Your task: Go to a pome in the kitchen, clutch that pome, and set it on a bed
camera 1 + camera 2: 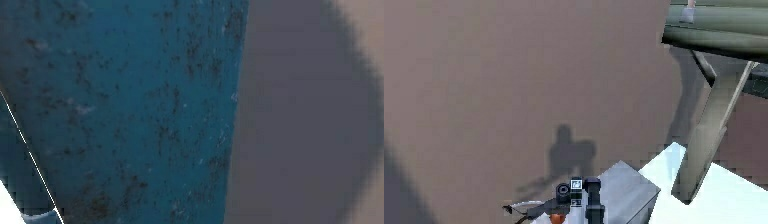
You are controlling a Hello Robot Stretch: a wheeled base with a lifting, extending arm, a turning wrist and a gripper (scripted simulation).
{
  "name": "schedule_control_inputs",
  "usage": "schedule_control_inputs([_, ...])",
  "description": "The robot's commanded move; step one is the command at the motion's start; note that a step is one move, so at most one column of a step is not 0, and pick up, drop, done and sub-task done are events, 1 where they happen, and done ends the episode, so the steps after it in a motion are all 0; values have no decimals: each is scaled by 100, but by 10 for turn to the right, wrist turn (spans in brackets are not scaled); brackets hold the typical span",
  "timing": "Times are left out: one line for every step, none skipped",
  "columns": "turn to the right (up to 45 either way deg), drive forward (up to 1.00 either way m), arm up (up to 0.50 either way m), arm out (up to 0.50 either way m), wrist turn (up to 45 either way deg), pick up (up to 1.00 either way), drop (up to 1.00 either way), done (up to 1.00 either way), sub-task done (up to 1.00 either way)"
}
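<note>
A small reddish blob (pixel 561 200), perhaps the pome, sits at the root of the gripper (pixel 524 208)'s left-pointing fingers; whether it is grasped I cannot tell.

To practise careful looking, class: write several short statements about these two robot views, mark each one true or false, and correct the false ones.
1. A blue speckled surface takes up most of the forward view. True.
2. The hand sits near the arm side view's top edge. False: it is near the bottom edge, left of the arm's white squares.
3. A green-grey piece of furniture with a slanting leg shows at the arm side view's upper right. True.
4. The wall behind the hand is bright yellow. False: it is a dull brownish grey.
</note>
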Motion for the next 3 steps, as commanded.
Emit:
schedule_control_inputs([0,0,0,0,450,0,0,0,0])
schedule_control_inputs([0,0,0,0,270,0,0,0,0])
schedule_control_inputs([0,0,-30,0,0,0,0,0,0])
